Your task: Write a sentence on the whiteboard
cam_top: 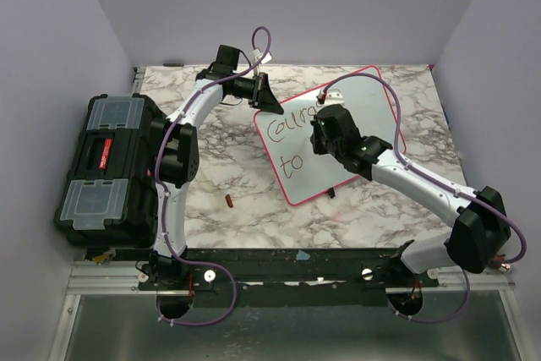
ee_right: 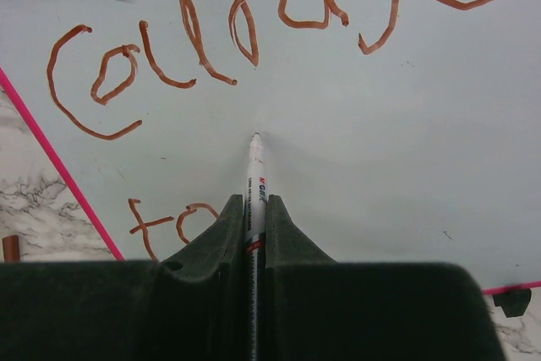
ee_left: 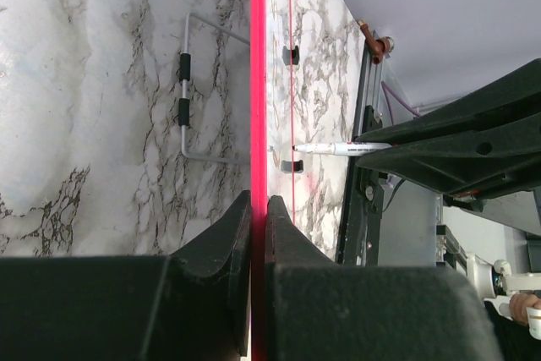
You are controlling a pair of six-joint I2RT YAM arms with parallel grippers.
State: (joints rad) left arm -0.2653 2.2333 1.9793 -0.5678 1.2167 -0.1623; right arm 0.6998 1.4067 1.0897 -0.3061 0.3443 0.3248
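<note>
The whiteboard (cam_top: pixel 372 107), white with a pink rim, is propped up at a tilt at the table's middle right. My left gripper (cam_top: pixel 272 101) is shut on its upper left edge; the left wrist view shows the red rim (ee_left: pixel 258 82) edge-on between the jaws of that gripper (ee_left: pixel 258 201). My right gripper (ee_right: pixel 255 200) is shut on a white marker (ee_right: pixel 255 171), tip on the board below the top line. The sentence (ee_right: pixel 254 31) reads "Courage" in brown, with "to" (ee_right: pixel 169 221) on a second line. From above, the right gripper (cam_top: pixel 319 137) covers part of the lettering (cam_top: pixel 287 128).
A black toolbox (cam_top: pixel 110 166) with clear lid compartments sits at the table's left edge. A small red-brown cap (cam_top: pixel 228 201) lies on the marble table (cam_top: pixel 220 158) near the board's lower left corner. A wire stand (ee_left: pixel 186 99) shows behind the board. Walls close in on three sides.
</note>
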